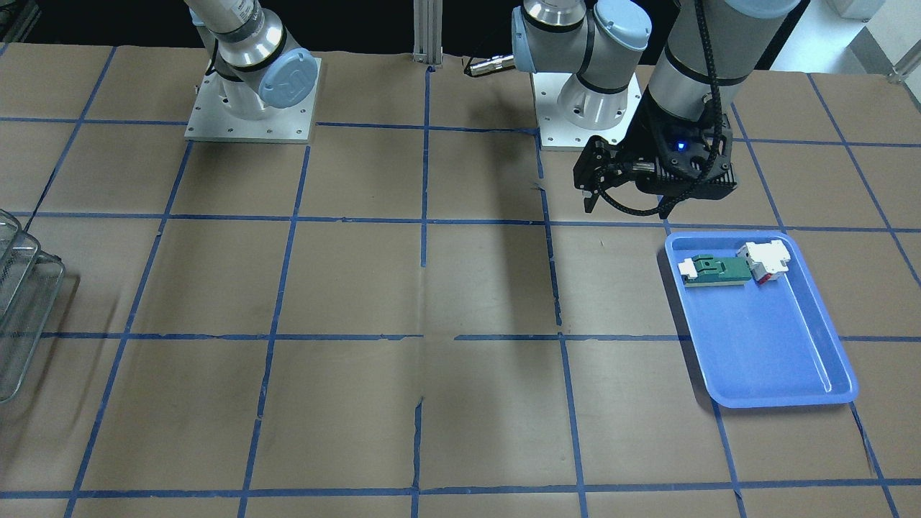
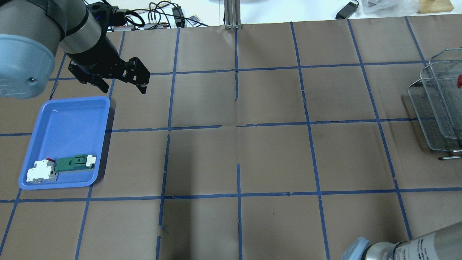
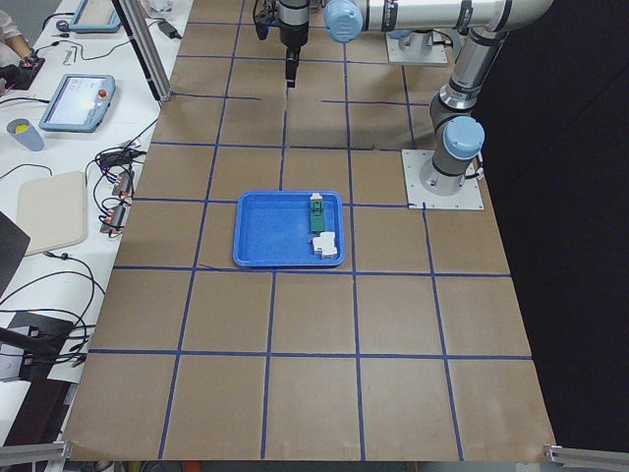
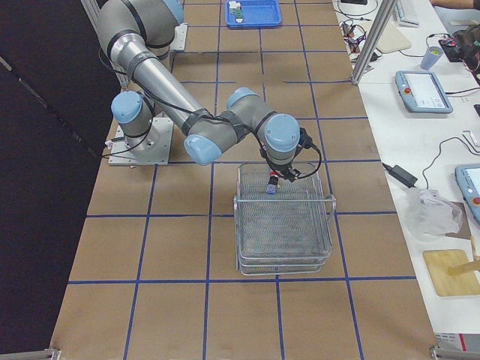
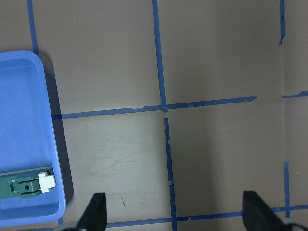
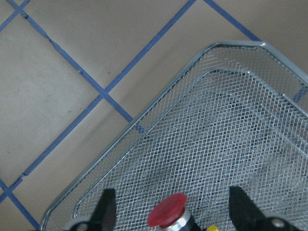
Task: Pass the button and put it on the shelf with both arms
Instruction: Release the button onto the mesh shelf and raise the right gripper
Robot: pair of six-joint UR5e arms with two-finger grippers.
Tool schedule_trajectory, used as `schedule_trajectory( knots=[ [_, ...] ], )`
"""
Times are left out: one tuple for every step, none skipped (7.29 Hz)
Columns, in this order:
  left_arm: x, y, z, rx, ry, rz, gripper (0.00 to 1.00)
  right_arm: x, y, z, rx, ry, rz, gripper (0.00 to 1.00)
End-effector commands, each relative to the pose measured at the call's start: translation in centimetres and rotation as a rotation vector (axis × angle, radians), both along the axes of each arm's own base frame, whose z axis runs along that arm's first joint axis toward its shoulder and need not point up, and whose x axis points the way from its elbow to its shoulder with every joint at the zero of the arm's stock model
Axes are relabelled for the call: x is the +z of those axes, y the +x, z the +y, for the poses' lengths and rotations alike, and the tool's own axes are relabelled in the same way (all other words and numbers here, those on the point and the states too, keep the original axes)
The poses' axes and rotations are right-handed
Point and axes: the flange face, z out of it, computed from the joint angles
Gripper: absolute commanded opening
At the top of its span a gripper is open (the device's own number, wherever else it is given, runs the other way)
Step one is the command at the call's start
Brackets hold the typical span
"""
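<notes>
Over the silvery-grey wire-mesh shelf, the right gripper is open above the red-headed push-button, which it has let go. Best to lift away gently. The left gripper has its jaws wide and empty.

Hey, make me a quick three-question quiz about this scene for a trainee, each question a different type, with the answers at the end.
1. True or false: the left gripper holds the button.
2. Multiple choice: what lies in the blue tray? A) the green-and-white part and the white-and-red block; B) the button; C) a screwdriver.
3. Fill in: the open right gripper, with the button's red head below its jaws, is over the wire-mesh ____.

Key: 1 false, it is open and empty. 2 A. 3 shelf.
</notes>
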Motion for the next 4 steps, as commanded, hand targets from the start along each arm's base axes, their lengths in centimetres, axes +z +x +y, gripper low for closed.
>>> schedule_trajectory(
  knots=[
    [0.0, 0.0, -0.2, 0.007, -0.005, 0.006, 1.0, 3.7, 0.8, 1.3, -0.023, -0.001, 0.054, 1.0],
    [0.2, 0.0, -0.2, 0.007, -0.008, 0.005, 1.0, 6.2, 3.3, 2.4, -0.17, 0.041, 0.039, 1.0],
    [0.1, 0.0, -0.2, 0.007, -0.007, 0.006, 1.0, 7.2, 7.2, 1.5, -0.294, 0.097, 0.027, 1.0],
    [-0.2, 0.0, -0.5, 0.011, -0.001, 0.007, 1.0, 8.9, 11.8, 0.9, -0.384, 0.153, 0.111, 1.0]
  ],
)
